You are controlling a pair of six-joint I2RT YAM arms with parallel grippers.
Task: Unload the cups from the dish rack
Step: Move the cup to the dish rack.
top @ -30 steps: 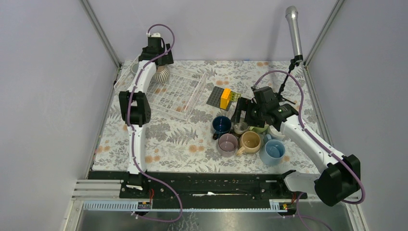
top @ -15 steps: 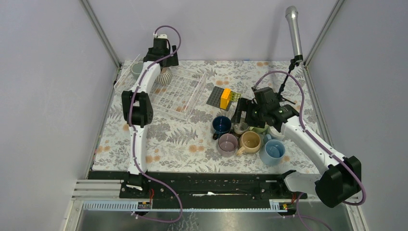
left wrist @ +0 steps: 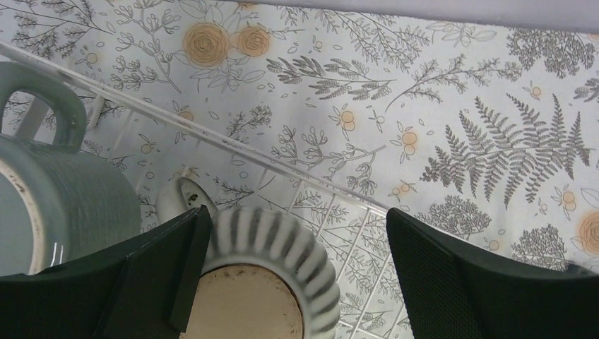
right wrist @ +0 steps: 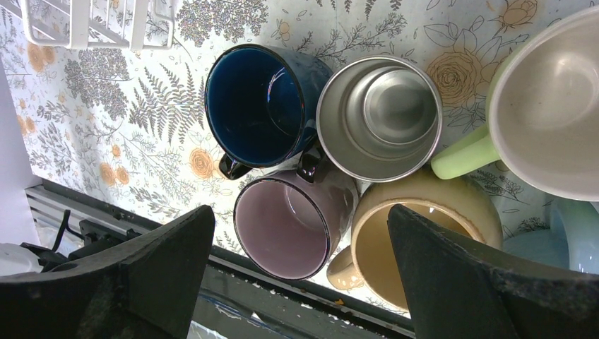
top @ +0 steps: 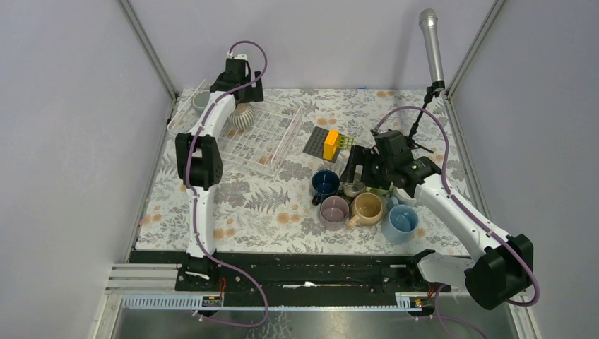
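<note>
The clear wire dish rack (top: 265, 138) lies at the far left. In it are an upside-down ribbed grey-white mug (top: 241, 117) and a grey mug (top: 201, 100). My left gripper (top: 240, 95) is open over the ribbed mug (left wrist: 265, 275). Its left finger (left wrist: 162, 275) touches the mug and its right finger stands apart. The grey mug (left wrist: 63, 205) is to the left. My right gripper (top: 351, 171) is open and empty above cups standing on the table: navy (right wrist: 258, 106), steel (right wrist: 378, 116), mauve (right wrist: 289, 226), tan (right wrist: 417, 240), pale green (right wrist: 544, 106) and light blue (top: 400, 220).
A dark grey studded plate (top: 319, 141) with a yellow block (top: 330, 143) and a green block (top: 345, 141) lies between the rack and the cups. A microphone on a stand (top: 431, 46) rises at the back right. Metal frame posts edge the table.
My left gripper has shifted a little over the ribbed mug. The right arm has hardly moved.
</note>
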